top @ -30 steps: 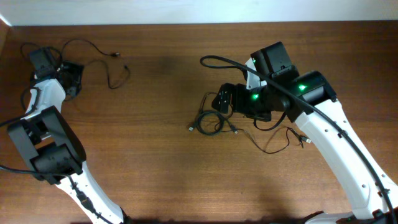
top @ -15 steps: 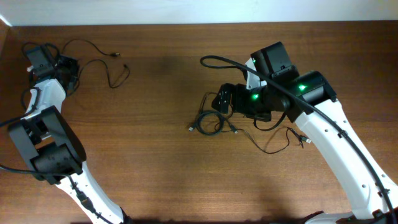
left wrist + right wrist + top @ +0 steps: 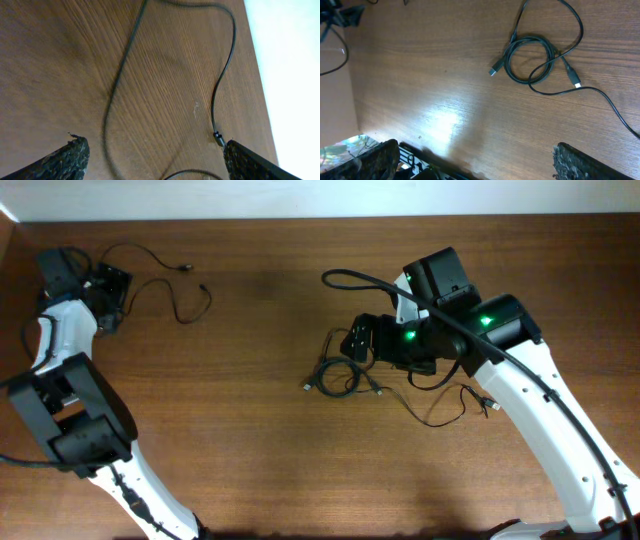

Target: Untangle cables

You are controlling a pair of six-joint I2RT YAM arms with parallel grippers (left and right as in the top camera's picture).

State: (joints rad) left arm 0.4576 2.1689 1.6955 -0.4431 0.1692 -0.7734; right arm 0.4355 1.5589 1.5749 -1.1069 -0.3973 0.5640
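Presently, findings as follows:

- Cables, count: three groupings show in the overhead view. How many cords each holds I cannot tell.
- First: a loose cable (image 3: pixel 176 300) lies in wavy strands at the upper left of the frame, on the table (image 3: pixel 250 460) just beside the left gripper (image 3: pixel 108 285). In the left wrist view the same cable (image 3: pixel 213 102) curves across the wood and ends in a small plug near the lower right.
- Second: the coiled cables (image 3: pixel 338 376) sit at the centre of the frame, just below the right gripper (image 3: pixel 358 340). In the right wrist view the coil (image 3: pixel 508 60) is a tight ring in the upper right, with plug ends sticking out on its left and right.
- Third: a looping strand (image 3: pixel 432 424) lies right of centre, partly under the right arm.
- Arms, count: two, one at each side.
- Left gripper (image 3: pixel 155 165): jaws stand wide apart and clamp nothing. A blurred length of cable runs on the wood between them.
- Right gripper (image 3: pixel 480 165): jaws stand wide apart above bare wood, and the coil lies well ahead of them.
- Surface: dark brown wood with a plain grain, showing a bright glare patch in the right wrist view.
- Room: a pale wall strip runs along the top edge of the overhead view.
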